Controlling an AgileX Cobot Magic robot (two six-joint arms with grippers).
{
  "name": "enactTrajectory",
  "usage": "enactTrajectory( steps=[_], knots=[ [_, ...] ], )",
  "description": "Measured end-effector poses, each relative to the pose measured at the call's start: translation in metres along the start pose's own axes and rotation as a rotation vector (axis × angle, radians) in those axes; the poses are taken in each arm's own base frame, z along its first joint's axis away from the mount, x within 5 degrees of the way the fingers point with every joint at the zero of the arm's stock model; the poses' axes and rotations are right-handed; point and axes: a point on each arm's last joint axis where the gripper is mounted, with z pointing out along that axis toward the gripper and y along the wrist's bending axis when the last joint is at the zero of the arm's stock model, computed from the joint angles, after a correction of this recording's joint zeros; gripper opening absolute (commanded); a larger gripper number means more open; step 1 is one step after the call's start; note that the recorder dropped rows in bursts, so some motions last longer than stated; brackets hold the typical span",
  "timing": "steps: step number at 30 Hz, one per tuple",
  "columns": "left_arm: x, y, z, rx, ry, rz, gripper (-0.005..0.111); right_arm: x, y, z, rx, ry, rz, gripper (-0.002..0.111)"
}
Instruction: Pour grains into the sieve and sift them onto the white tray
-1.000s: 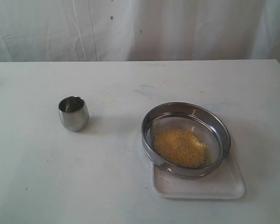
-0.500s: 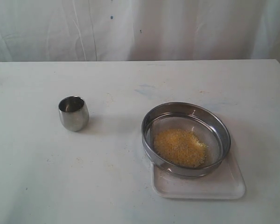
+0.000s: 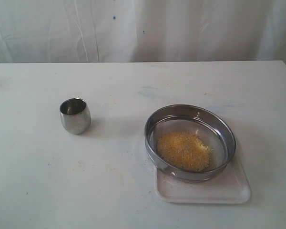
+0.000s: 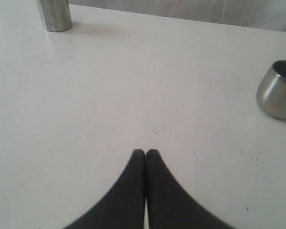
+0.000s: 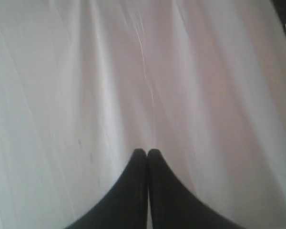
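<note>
The round steel sieve (image 3: 189, 141) rests on the white tray (image 3: 203, 190) at the right of the table, holding a heap of yellow grains (image 3: 183, 150) on its mesh. A small rounded steel cup (image 3: 75, 115) stands upright to the left, also seen as the cup (image 4: 277, 88) in the left wrist view. Neither arm shows in the exterior view. My left gripper (image 4: 146, 152) is shut and empty over bare table, well short of the cup. My right gripper (image 5: 147, 152) is shut and empty, facing only white cloth.
A steel cylinder (image 4: 54, 15) stands on the table at the far end of the left wrist view. A white curtain (image 3: 143, 28) hangs behind the table's back edge. The white tabletop (image 3: 109, 181) surrounds cup and tray.
</note>
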Motion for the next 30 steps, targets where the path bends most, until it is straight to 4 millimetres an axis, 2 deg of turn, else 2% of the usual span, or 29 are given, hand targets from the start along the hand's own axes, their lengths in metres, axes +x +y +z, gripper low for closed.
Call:
enactTrajectory(
  steps=[2,4,6,7,10,11,13,15,17,19,20,23,24,26,28,29,30],
  knots=[
    [0.001,0.001,0.0,-0.007,0.008,0.003,0.0,-0.033,0.008,0.001,-0.053,-0.23,0.011,0.0],
    [0.001,0.001,0.0,-0.009,0.009,0.005,0.0,-0.084,0.023,0.001,-0.114,-0.455,0.012,0.0],
    [0.0,0.0,0.0,-0.002,-0.003,0.005,0.0,-0.131,0.04,-0.002,-0.167,-0.57,-0.02,0.0],
    [-0.001,-0.001,0.0,0.006,-0.018,0.005,0.0,-0.156,0.05,-0.002,-0.191,-0.604,-0.064,0.0],
    [-0.004,-0.002,0.0,0.022,-0.047,0.005,0.0,-0.207,0.075,0.009,-0.216,-0.604,-0.317,0.0],
    [-0.004,-0.002,0.0,0.026,-0.053,0.005,0.0,-0.22,0.081,0.016,-0.206,-0.589,-0.4,0.0],
    [-0.005,-0.003,0.0,0.03,-0.06,0.005,0.0,-0.226,0.083,0.048,-0.148,-0.442,-0.557,0.0],
    [-0.005,-0.003,0.0,0.034,-0.066,0.005,0.0,-0.21,0.074,0.091,-0.072,-0.198,-0.648,0.0],
    [-0.006,-0.003,0.0,0.036,-0.07,0.005,0.0,-0.175,0.056,0.132,0.011,0.124,-0.696,0.0],
    [-0.006,-0.003,0.0,0.036,-0.07,0.005,0.0,-0.121,0.033,0.167,0.09,0.504,-0.714,0.0],
    [-0.006,-0.003,0.0,0.036,-0.07,0.005,0.0,-0.093,0.021,0.179,0.129,0.69,-0.711,0.0],
    [-0.006,-0.003,0.0,0.036,-0.07,0.005,0.0,-0.018,-0.007,0.193,0.23,1.188,-0.646,0.0],
    [-0.006,-0.003,0.0,0.036,-0.07,0.005,0.0,0.02,-0.019,0.193,0.279,1.459,-0.597,0.0],
    [-0.006,-0.003,0.0,0.036,-0.07,0.005,0.0,0.054,-0.029,0.189,0.312,1.723,-0.556,0.0],
    [-0.006,-0.003,0.0,0.036,-0.07,0.005,0.0,0.074,-0.032,0.197,0.311,1.807,-0.521,0.0],
    [-0.006,-0.003,0.0,0.036,-0.07,0.005,0.0,0.078,-0.032,0.202,0.306,1.801,-0.512,0.0],
    [-0.006,-0.003,0.0,0.036,-0.07,0.005,0.0,0.084,-0.032,0.216,0.289,1.752,-0.498,0.001]
  ],
)
